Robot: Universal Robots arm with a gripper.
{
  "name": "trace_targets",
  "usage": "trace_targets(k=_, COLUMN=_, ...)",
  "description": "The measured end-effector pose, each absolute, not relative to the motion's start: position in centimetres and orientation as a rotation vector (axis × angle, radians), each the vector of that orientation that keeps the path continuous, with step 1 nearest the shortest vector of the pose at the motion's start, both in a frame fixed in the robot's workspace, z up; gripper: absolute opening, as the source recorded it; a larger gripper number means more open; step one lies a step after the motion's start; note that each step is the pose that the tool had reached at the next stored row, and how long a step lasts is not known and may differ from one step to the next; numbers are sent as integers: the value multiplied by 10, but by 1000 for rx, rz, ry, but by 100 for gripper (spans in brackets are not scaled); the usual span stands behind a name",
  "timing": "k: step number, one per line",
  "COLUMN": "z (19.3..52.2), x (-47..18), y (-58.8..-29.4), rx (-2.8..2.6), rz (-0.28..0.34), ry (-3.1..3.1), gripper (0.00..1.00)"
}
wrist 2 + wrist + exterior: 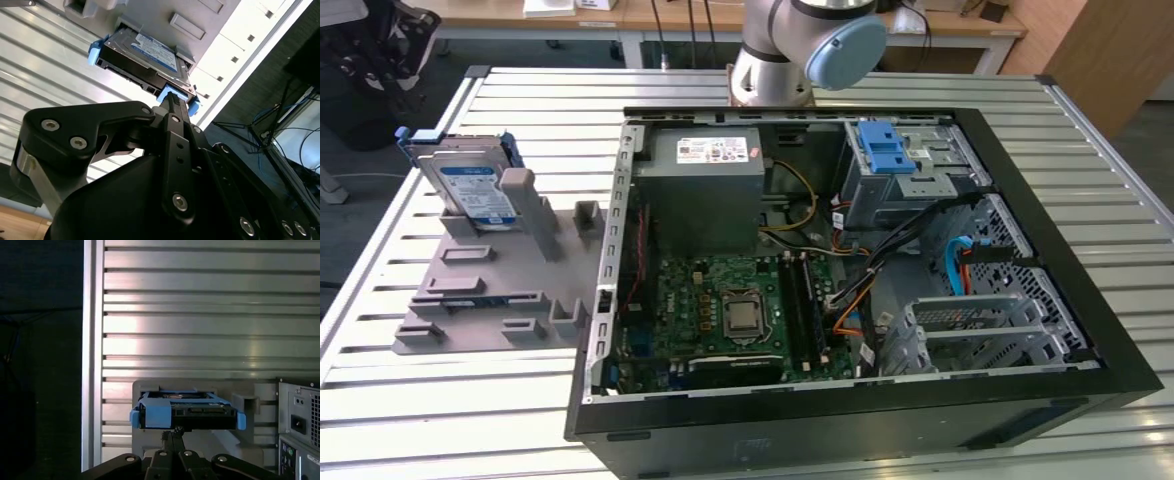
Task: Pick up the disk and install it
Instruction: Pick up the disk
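Note:
The disk (467, 185) is a silver hard drive with a blue-and-white label and blue side rails. It stands on edge in a grey fixture (480, 290) on the exterior view's left. In both wrist views the disk (145, 55) (187, 412) sits beyond my gripper (175, 431) (172, 97), with a gap between them. The black fingers come together at their tips with nothing between them. The arm's base (801, 50) rises behind the computer case.
The open black computer case (854, 425) lies on the slatted metal table (454, 420), with a grey power supply (707, 175), a motherboard (734, 310) and a drive bay with a blue latch (887, 150). The case's rear panel (300, 435) stands beside the fixture.

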State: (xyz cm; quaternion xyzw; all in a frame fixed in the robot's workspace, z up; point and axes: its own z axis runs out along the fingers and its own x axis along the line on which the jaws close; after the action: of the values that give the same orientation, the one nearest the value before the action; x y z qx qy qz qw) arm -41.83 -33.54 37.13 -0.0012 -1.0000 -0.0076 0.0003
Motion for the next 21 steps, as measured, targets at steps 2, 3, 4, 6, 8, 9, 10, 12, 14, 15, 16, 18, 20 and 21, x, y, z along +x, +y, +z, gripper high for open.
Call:
trace_targets(k=2, z=371, x=-418, y=-335, rx=11, rz=-24, ry=-3141, gripper=11)
trace_targets(k=3, z=371, x=-418, y=-335, rx=14, rz=-24, ry=-3141, gripper=11)
trace_targets(k=4, z=371, x=-418, y=-335, rx=15, rz=-24, ry=-3141, gripper=11)
trace_targets(k=6, z=371, x=-418, y=-335, rx=15, rz=-24, ry=-3141, gripper=11)
trace_targets(k=8, z=371, x=-418, y=-335, rx=15, rz=-24, ry=-3141, gripper=11)
trace_targets(k=9, z=371, x=-418, y=-335, rx=16, rz=-24, ry=-3141, gripper=11)
trace_targets(k=10, z=371, x=-418, y=-335, rx=17, rz=-24, ry=-3141, gripper=11)
trace_targets(k=12, z=371, x=-418, y=-335, rx=21, rz=-24, ry=-3141, gripper=11)
trace_targets(k=14, z=371, x=-418, y=-335, rx=27, rz=-24, ry=-3141, gripper=11)
trace_targets(k=15, z=371, x=-418, y=-335, rx=31, rz=-24, ry=-3140, gripper=11)
trace_targets(k=16, z=371, x=-418, y=-335, rx=34, rz=-24, ry=-3140, gripper=11)
trace_targets(k=18, z=371, x=-418, y=-335, rx=41, rz=-24, ry=-3140, gripper=11)
trace_targets(k=20, z=371, x=-418, y=-335, rx=49, rz=-24, ry=-3140, gripper=11)
trace_targets(k=21, z=371, x=-418, y=-335, rx=54, rz=-24, ry=-3140, gripper=11)
